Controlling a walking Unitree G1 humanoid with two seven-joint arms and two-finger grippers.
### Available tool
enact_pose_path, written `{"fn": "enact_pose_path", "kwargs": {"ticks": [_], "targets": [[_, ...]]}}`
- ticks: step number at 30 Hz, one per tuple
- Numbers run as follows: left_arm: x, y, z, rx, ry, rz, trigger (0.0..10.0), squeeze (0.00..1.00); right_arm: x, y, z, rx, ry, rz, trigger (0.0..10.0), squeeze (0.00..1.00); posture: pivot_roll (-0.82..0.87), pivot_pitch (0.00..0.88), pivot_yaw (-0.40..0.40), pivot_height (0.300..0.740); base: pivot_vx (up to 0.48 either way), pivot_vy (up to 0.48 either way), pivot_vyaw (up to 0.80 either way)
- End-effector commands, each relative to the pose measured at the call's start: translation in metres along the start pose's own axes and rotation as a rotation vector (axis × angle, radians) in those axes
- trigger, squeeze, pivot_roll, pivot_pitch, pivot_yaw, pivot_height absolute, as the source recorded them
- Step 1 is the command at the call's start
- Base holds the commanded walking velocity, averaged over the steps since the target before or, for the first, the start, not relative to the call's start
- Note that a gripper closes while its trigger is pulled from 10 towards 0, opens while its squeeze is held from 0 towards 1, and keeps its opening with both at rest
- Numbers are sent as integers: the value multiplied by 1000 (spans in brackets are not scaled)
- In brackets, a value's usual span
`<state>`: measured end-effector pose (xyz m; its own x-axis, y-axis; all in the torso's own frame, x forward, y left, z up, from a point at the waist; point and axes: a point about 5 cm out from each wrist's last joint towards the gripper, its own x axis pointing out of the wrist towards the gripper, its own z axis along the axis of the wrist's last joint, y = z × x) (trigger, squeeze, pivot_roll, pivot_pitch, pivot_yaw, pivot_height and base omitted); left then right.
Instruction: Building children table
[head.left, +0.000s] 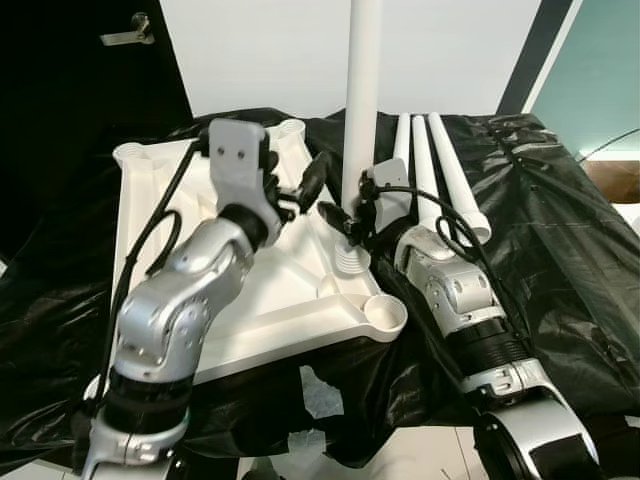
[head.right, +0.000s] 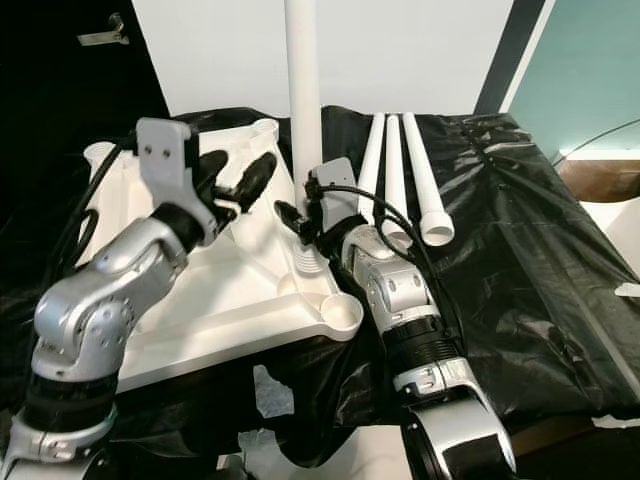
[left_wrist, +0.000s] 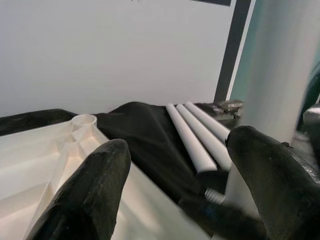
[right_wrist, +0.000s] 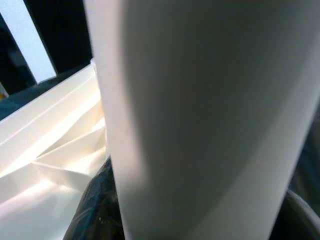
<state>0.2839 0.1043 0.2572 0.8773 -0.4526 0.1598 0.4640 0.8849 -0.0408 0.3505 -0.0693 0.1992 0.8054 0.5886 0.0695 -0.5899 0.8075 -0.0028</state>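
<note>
Tabletop (head.left: 290, 300), white plastic, is lying upside down on black sheeting (head.left: 560, 260), its ribbed underside facing up and round leg sockets showing at the corners. One white leg (head.left: 362, 100) is held upright near the tabletop's right edge, its threaded lower end in the air, not yet at the corner socket. Right gripper (head.left: 352, 222) is holding this leg just above its base; in the right wrist view the leg (right_wrist: 200, 115) is looming right against the camera, a black finger (right_wrist: 97, 210) pressing its side. Left gripper (head.left: 300, 190) is hovering over the tabletop just left of the upright leg, fingers spread wide and holding nothing; in the left wrist view its fingertips (left_wrist: 95, 185) are standing well apart, the leg rising beside the far one. Three spare legs (head.left: 435, 165) are lying side by side on the sheeting to the right of the upright one, touching each other, open ends toward the robot.
</note>
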Motion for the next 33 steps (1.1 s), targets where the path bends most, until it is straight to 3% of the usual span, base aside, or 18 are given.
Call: {"fn": "enact_pose_path", "kwargs": {"ticks": [1,5,9,12,15,23,33], "targets": [[-4,-1,-4,21,2,-47,10000,0,-3,1,1,-7,-18,-1,10000,0,162,49,-34,740,0,0,0],[-8,2,-8,36,0,-22,10000,0,-5,1,-1,-15,-23,2,10000,0,166,51,-37,740,0,0,0],[-22,8,-21,73,23,14,10000,0,-16,5,-1,-48,-53,23,10000,0,169,59,-40,740,0,0,0],[-40,4,-35,65,88,-34,10000,0,-30,13,-3,-46,-72,72,10000,0,170,69,-40,740,0,0,0],[-40,4,-35,65,88,-34,10000,0,-30,13,-3,-46,-72,72,10000,0,170,69,-40,740,0,0,0],[-61,-9,-42,73,149,-174,10000,0,-51,22,-12,-47,-54,153,10000,0,169,78,-43,740,0,0,0],[-73,-13,-48,103,199,-199,10000,0,-66,20,-14,-47,-36,171,10000,0,169,85,-38,740,0,0,0]]}}
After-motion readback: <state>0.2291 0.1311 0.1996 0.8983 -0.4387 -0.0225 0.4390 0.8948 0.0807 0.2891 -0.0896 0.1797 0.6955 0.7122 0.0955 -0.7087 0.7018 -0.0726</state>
